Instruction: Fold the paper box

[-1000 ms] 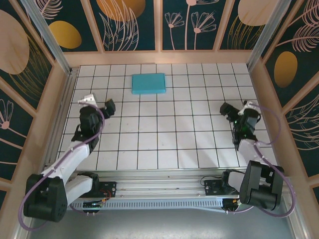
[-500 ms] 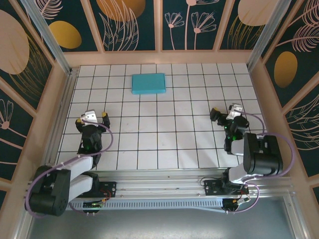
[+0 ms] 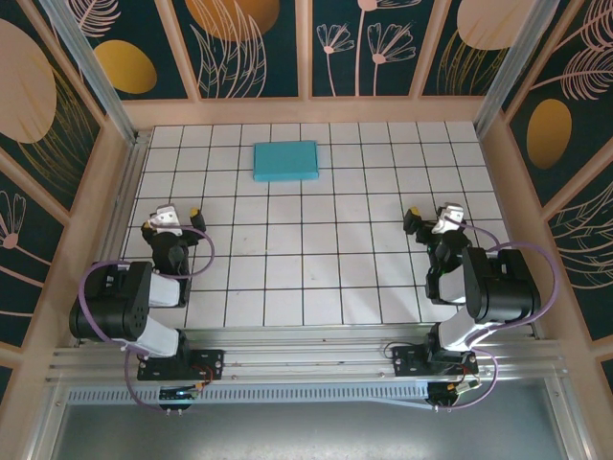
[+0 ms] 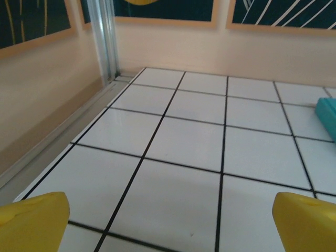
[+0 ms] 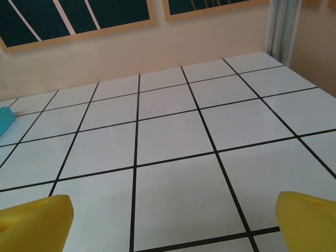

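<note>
The paper box lies as a shallow teal rectangle on the white tiled table, near the back and a little left of centre. Its teal edge peeks in at the right border of the left wrist view and at the left border of the right wrist view. My left gripper hovers at the near left, open, with its yellow fingertips spread wide over bare tiles. At the near right my right gripper is open too, yellow fingertips far apart, with nothing between them. Both are well short of the box.
Wooden walls with dark floral panels enclose the tiled table on three sides. A metal corner post stands at the back left, another at the back right. Both arms are folded back near the mounting rail.
Both arms have drawn back toward their bases and folded down; the grippers moved nearer the front edge. The box has not moved.
</note>
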`<action>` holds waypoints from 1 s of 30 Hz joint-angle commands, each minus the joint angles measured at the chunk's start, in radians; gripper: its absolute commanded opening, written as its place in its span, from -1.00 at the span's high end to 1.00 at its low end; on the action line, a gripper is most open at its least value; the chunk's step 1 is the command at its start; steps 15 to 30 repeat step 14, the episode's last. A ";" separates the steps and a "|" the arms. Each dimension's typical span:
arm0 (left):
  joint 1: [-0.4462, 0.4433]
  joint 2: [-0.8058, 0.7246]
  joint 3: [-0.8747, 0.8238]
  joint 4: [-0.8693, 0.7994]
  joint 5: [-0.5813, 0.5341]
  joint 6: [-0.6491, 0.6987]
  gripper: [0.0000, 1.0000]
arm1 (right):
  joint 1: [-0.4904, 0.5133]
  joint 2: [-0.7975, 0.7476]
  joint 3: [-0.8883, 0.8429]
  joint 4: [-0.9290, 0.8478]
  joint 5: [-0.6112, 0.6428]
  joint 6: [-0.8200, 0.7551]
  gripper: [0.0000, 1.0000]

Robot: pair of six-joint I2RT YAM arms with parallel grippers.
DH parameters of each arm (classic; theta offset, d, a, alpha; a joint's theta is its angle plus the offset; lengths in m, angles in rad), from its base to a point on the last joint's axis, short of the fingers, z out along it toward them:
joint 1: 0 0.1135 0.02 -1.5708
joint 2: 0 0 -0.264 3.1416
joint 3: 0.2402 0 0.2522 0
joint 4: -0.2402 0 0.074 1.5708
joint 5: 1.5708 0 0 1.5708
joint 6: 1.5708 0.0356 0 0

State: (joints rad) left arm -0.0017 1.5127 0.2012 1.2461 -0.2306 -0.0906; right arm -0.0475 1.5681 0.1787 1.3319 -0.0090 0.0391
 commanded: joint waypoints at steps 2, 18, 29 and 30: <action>0.003 0.003 0.021 0.048 0.045 -0.019 -0.97 | 0.006 0.000 0.016 0.053 0.039 0.004 -0.98; 0.003 0.003 0.043 0.003 0.131 0.015 -0.98 | 0.029 0.001 -0.010 0.098 0.027 -0.033 -0.98; 0.003 0.003 0.043 0.003 0.131 0.015 -0.98 | 0.029 0.001 -0.010 0.098 0.027 -0.033 -0.98; 0.003 0.003 0.043 0.003 0.131 0.015 -0.98 | 0.029 0.001 -0.010 0.098 0.027 -0.033 -0.98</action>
